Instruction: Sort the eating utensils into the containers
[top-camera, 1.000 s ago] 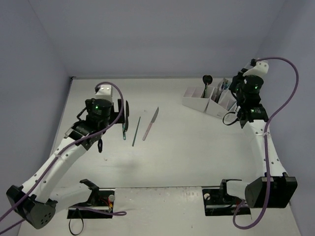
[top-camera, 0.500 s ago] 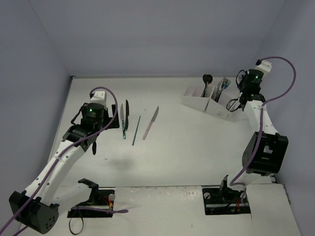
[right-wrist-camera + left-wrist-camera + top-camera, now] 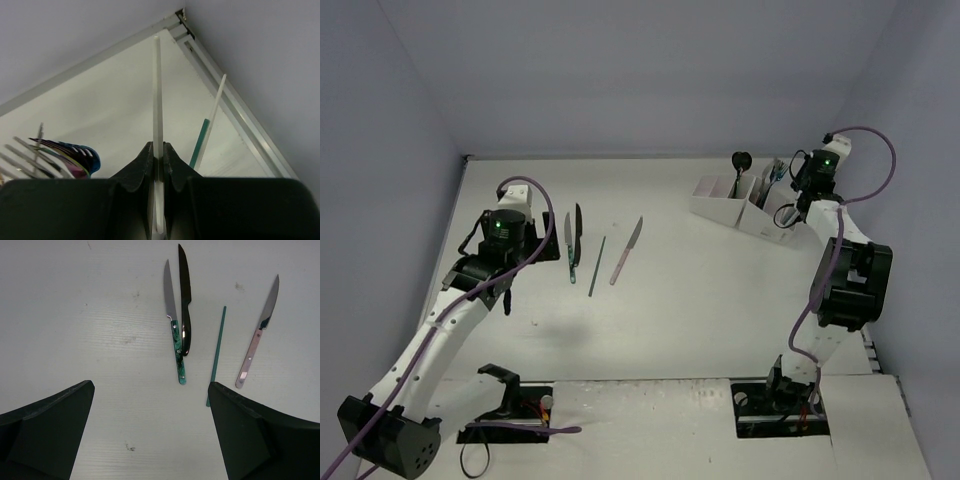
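- Soft, even overhead light; the white surface [image 3: 700, 300] is bright and the walls [image 3: 620, 70] have a lavender tint.
- Shadows are faint, with blurred edges, under the left arm [image 3: 440, 325].
- The left wrist view is sharp, with a small glint on the black knife [image 3: 185, 330]; the left fingers [image 3: 45, 435] are dark.
- The right fingers [image 3: 135, 175] are out of focus, as are the base of the white stick [image 3: 157, 100] and the utensils [image 3: 70, 152].

White arms [image 3: 440, 335], black tools [image 3: 151, 384], purple cables [image 3: 530, 180].
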Controlling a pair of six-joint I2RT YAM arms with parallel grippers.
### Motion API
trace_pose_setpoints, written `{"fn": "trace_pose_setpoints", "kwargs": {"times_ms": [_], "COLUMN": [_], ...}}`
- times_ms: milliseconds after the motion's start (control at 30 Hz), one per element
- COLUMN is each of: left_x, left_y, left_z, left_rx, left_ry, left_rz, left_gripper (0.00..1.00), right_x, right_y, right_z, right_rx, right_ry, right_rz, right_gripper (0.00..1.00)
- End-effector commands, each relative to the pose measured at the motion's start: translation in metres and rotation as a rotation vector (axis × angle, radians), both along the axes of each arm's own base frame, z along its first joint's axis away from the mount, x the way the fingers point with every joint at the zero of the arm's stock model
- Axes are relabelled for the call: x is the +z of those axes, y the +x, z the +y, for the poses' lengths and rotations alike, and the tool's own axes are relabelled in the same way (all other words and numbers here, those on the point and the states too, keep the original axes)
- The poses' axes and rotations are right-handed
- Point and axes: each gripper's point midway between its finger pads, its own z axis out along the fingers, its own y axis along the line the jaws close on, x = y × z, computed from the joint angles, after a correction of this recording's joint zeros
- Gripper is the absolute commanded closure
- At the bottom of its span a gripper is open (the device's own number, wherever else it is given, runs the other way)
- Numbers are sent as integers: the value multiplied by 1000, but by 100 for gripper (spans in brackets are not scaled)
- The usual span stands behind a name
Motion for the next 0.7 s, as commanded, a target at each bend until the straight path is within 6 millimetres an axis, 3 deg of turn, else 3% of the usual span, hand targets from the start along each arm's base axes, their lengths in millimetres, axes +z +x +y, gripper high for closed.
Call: {"fn": "trace_pose_setpoints", "kwargs": {"times_ms": [0,133,267,400,567,667], "left_x": [18,17,17,16,12,13], "left_y": [8,9,9,10,11,14], "left_z": [-2,-4,-5,-12,-23,-34], "left_rx": [-2,-6,-13,-38,-91,-129], "left_ry": [-27,-35,-39,-63,-83,-114], "left_rz": [-65,-68,-68,-66,-43,-36], "left_gripper": [3,3,3,3,3,3], "right_x": [17,14,24,56,120,139], "right_y": [10,4,-2,-10,-38,-60], "right_z": [8,12,18,26,51,64], "right_rx": [37,48,62,80,150,188], "right_ry": [19,30,36,53,103,136], "right_rz": [-90,-82,-102,-159,-283,-298], "right_gripper": [94,83,64,48,32,22]}}
